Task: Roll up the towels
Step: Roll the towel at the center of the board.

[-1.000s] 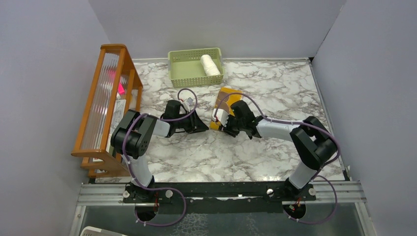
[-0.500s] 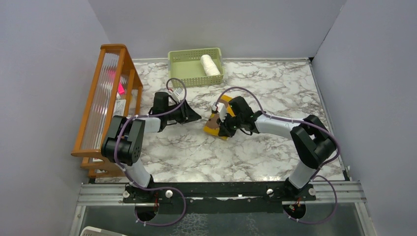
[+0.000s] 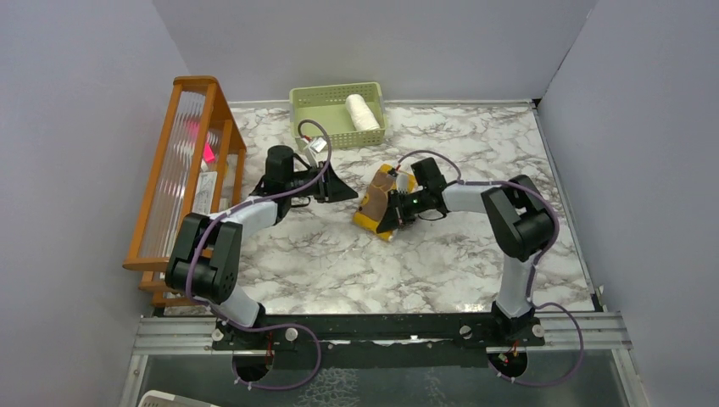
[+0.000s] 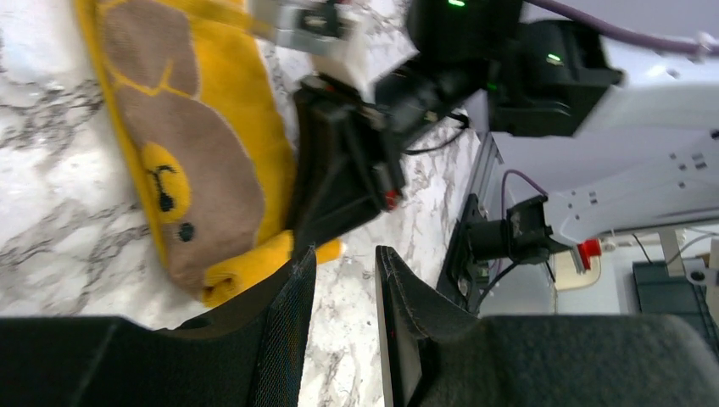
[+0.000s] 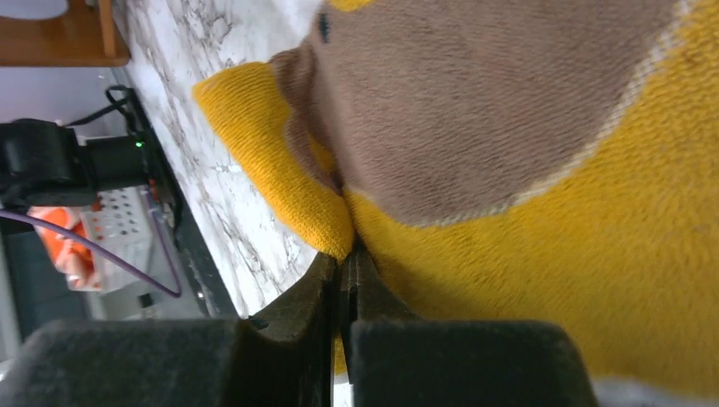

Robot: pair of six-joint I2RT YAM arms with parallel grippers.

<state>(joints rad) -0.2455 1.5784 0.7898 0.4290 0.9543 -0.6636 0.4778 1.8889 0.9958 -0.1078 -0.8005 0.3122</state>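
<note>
The mustard-yellow towel [image 3: 376, 202] with its brown bear patch lies bunched and partly folded at the table's middle. It shows in the left wrist view [image 4: 199, 157] and fills the right wrist view [image 5: 526, 170]. My right gripper [image 3: 390, 215] is shut on the towel's near edge, which is pinched between the jaws [image 5: 348, 254]. My left gripper [image 3: 348, 192] is open and empty, just left of the towel and apart from it [image 4: 341, 271]. The cream-white towel [image 3: 362, 112] lies rolled in the basket.
The pale green basket [image 3: 315, 129] stands at the back middle. A wooden rack [image 3: 180, 174] runs along the left wall. The right arm's wrist [image 4: 348, 161] sits close in front of my left fingers. Grey walls close the table on three sides.
My left gripper has let the towel be and risen well above the table. My right gripper has turned and dragged the yellow towel's edge nearer, bunching the towel.
</note>
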